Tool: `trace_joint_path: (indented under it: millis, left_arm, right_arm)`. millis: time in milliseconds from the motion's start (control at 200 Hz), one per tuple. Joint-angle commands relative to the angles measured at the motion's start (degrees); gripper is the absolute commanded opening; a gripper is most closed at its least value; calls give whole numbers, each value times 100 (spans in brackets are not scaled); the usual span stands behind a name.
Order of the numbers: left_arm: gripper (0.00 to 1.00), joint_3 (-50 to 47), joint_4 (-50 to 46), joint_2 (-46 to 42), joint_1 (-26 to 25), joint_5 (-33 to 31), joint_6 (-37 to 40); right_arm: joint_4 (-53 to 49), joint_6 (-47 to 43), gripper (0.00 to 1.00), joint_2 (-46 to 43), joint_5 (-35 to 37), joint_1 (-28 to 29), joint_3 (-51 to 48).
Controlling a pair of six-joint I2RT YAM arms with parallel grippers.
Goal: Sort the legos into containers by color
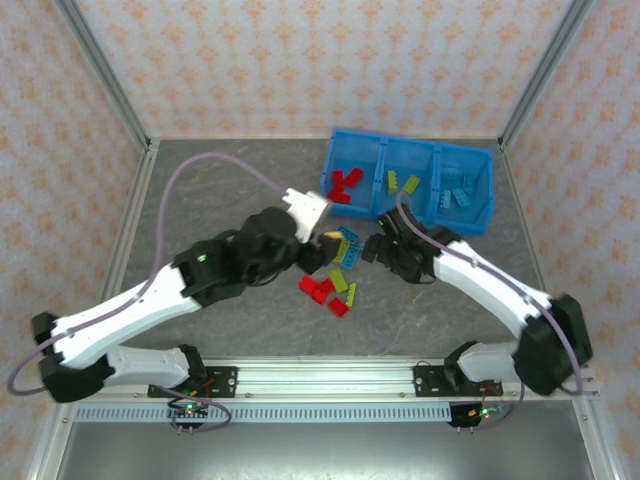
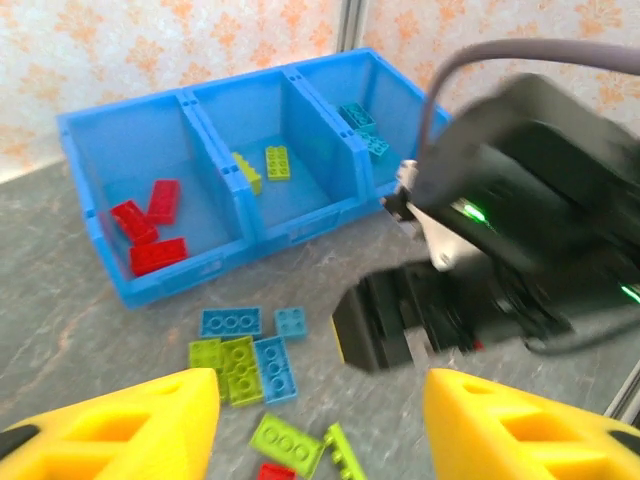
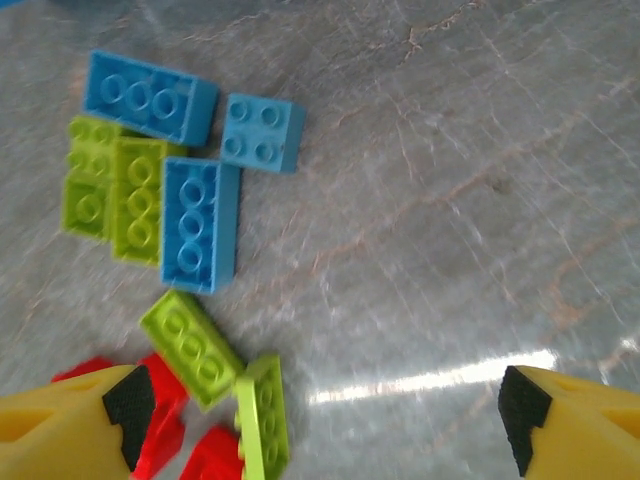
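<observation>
Both arms were built of smooth white links and bulky black joints: the left arm [image 1: 130,315] and the right arm [image 1: 490,282]. A lilac cable [image 1: 208,156] looped from the left one, and another ran along the right. The fingers [image 2: 120,425] were bright yellow; the right wrist's carried black pads [image 3: 128,400]. A green light [image 2: 470,212] glowed on one black housing.

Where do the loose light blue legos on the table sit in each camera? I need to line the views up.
Top external: the light blue legos lie mid-table, just in front of the tray.
Left wrist: centre-left, below the tray.
Right wrist: upper left.
Shared landmark: the slanted lime lego next to them, on the side away from the tray.
</observation>
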Motion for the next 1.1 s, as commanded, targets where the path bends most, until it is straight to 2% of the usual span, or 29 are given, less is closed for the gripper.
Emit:
trace_joint_path:
  millis: [0,125,255,440,646,766,866,916,1096]
  left_arm:
    - [63,-742,-465,-770,11,-331,767]
    - [72,-1453,-522,-1663,12,-539,1627]
    - [83,-1902,-568,-2100,11,-657,2201]
    - [92,-2227,-295,-2245,8,-168,2337]
    - [95,-2164,-340,-2197,10,-196,2396]
    - [95,-2205,-310,-2243,6,-253,2426]
    - [96,-2213,-342,-2254,9,-208,2396]
    - [96,-2192,-369,-2254,14,-128,2331]
    - [97,-2207,-164,-2317,10,541,1849]
  right_arm:
    - [513,-160,88,798,105,-172,494]
    - [663,-263,86,1729,140,-295,934]
    - [561,-314,83,2391,119,-406,1296]
    - [559,-395,79,2811,57,-414,1440]
    - [426,-518,75,3196,-36,-414,1520]
    - [440,-502,63,3220,33,-411,1419]
    - [495,-461,45,3082,46,-414,1268]
    - [516,-448,38,2950,83,-410,1165]
    - [710,-361,28,1889,258,-410,450]
